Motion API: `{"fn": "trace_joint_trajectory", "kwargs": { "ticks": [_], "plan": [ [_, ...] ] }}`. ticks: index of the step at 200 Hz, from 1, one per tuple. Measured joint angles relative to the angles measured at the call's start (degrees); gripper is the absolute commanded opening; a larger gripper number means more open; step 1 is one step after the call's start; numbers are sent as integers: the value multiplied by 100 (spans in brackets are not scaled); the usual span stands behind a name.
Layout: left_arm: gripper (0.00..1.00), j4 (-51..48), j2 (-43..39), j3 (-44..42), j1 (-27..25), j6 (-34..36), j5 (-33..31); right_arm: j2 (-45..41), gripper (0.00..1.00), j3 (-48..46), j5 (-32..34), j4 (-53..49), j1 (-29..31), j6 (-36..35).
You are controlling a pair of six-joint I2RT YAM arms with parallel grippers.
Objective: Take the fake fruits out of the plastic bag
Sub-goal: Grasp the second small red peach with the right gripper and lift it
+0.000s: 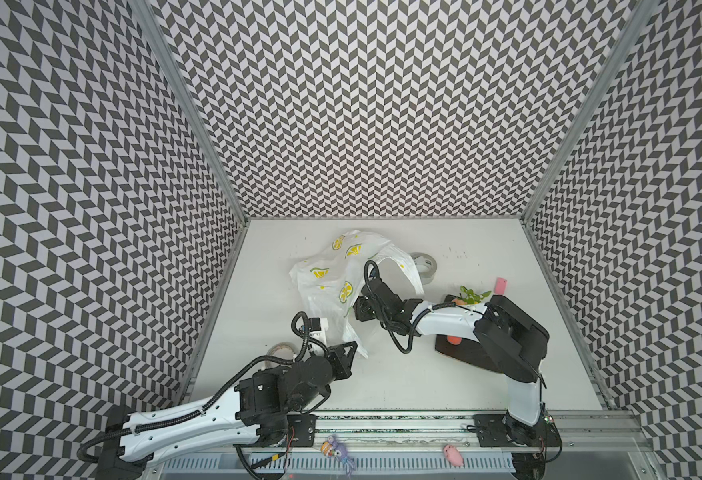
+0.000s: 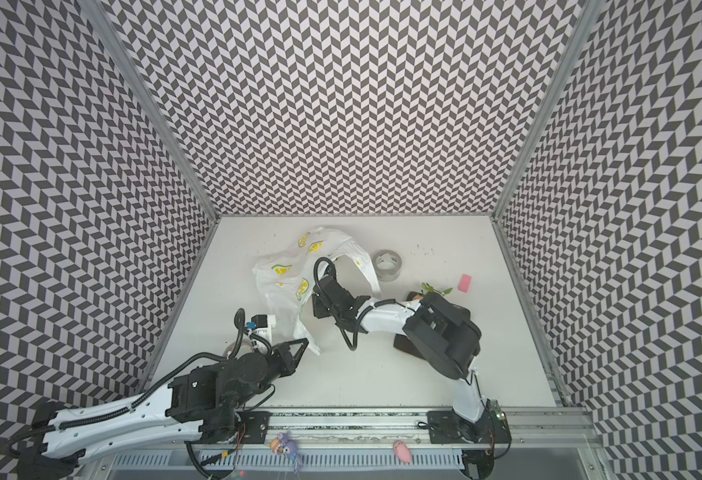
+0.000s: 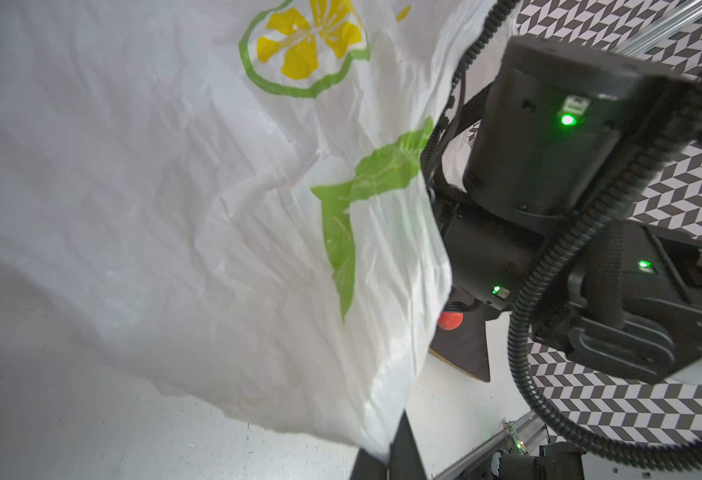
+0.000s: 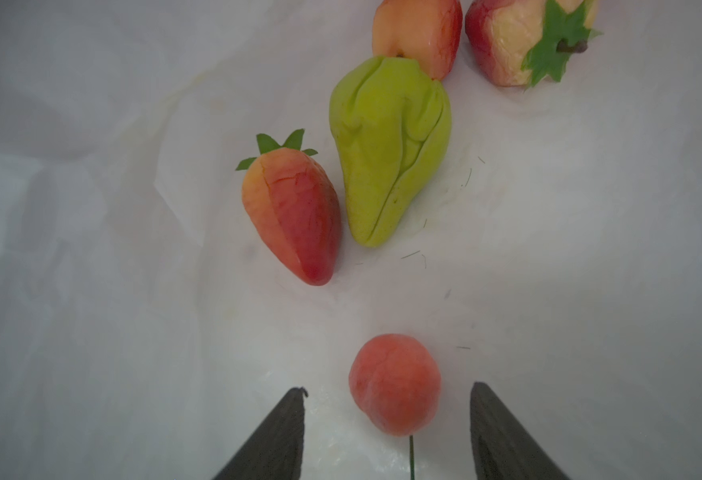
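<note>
Right wrist view: a round peach-red plastic fruit (image 4: 395, 384) lies untouched between the spread fingers of my right gripper (image 4: 387, 390). A red strawberry (image 4: 295, 216) and a green ribbed fruit (image 4: 388, 149) sit beyond it. All are inside the thin white lemon-printed plastic bag (image 1: 332, 286) on the tabletop (image 1: 424, 386). My left gripper (image 3: 388, 457) pinches the bag's edge.
</note>
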Motion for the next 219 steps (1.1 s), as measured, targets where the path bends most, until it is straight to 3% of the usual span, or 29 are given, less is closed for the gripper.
{"fn": "trace_joint_trajectory", "kwargs": {
  "ticks": [38,105,142,173,219],
  "plan": [
    [0,-76,7,0,0,-2,-2,444,61,343,28,-42,-11,-11],
    [0,-85,90,20,0,0,-2,713,43,522,-11,-173,-11,-79],
    [0,-76,142,26,0,2,-9,667,42,461,-66,-175,-11,-85],
    [0,-15,205,26,0,17,-26,63,41,-83,-164,-177,-2,-81],
    [0,221,310,26,0,24,-107,-1838,42,-1602,-315,-177,254,44]
  ]
}}
